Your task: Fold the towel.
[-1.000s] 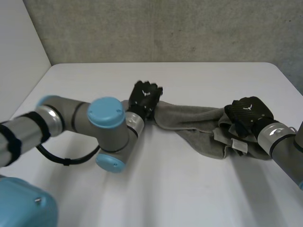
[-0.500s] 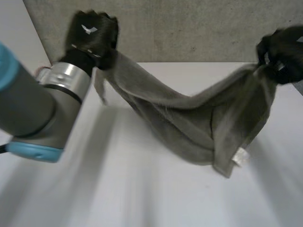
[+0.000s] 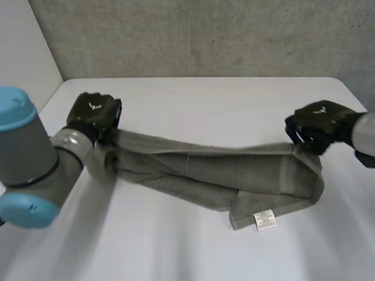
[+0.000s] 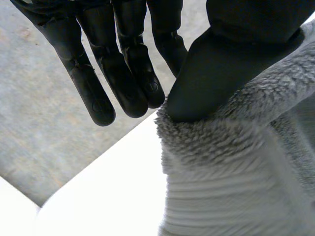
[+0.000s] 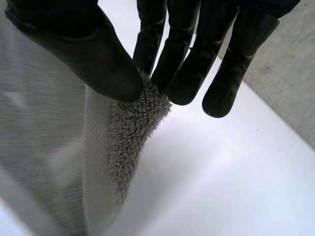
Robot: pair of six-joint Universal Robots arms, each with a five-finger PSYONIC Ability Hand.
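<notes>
A grey towel [image 3: 205, 172] hangs stretched between my two hands, its lower part sagging onto the white table [image 3: 193, 99]. A white label [image 3: 265, 219] lies near its front edge. My left hand [image 3: 94, 114] pinches the towel's left end. In the left wrist view the thumb [image 4: 221, 73] presses the towel [image 4: 231, 167] against the fingers [image 4: 123, 73]. My right hand [image 3: 316, 126] pinches the right end. In the right wrist view the thumb [image 5: 88, 54] and fingers [image 5: 182, 54] clamp a fluffy corner of the towel [image 5: 133, 123].
A grey concrete wall [image 3: 205, 35] runs behind the table's far edge. A white wall [image 3: 23, 64] stands at the left. My left arm's big blue-capped joint [image 3: 23, 164] hangs over the table's left front part.
Both hands lifted the towel high off the table and spread apart, then came down again. The towel, bunched a second ago, is now stretched out wide and partly lying on the table.
</notes>
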